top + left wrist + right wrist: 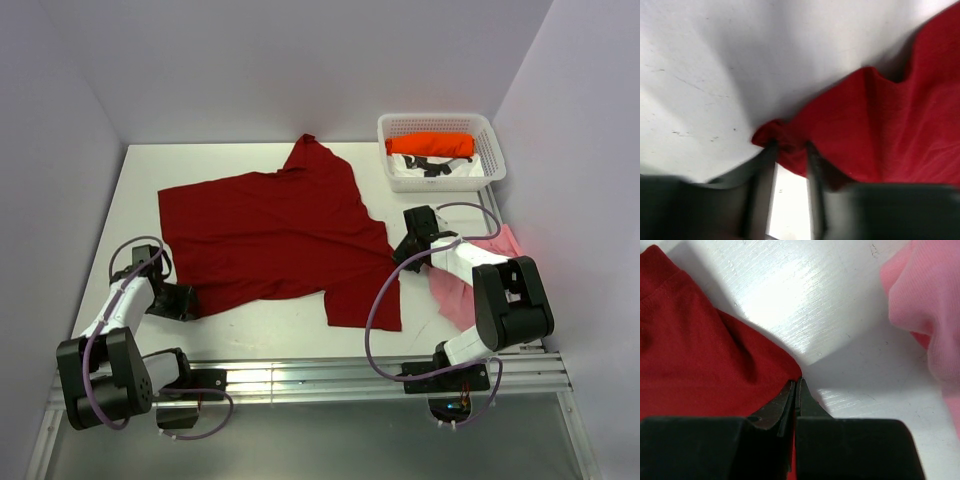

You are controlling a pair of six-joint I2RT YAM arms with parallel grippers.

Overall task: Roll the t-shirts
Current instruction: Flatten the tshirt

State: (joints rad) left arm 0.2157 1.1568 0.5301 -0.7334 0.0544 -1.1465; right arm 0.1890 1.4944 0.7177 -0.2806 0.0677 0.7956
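The dark red t-shirt (270, 235) lies spread flat on the white table (260, 320). My left gripper (186, 300) is at its near left corner, closing on a bunched bit of the red cloth (880, 130), with the fingertips (809, 150) pinching the corner. My right gripper (402, 256) is at the shirt's right edge, jaws pressed together on the red hem (700, 360). The pink t-shirt (452, 292) lies crumpled under my right arm and also shows in the right wrist view (930, 305). The bright orange-red t-shirt (430, 144) lies rolled in the basket.
The white mesh basket (440, 121) stands at the back right, also holding white cloth and something black. Walls close the table on the left, back and right. A metal rail (330, 375) runs along the near edge.
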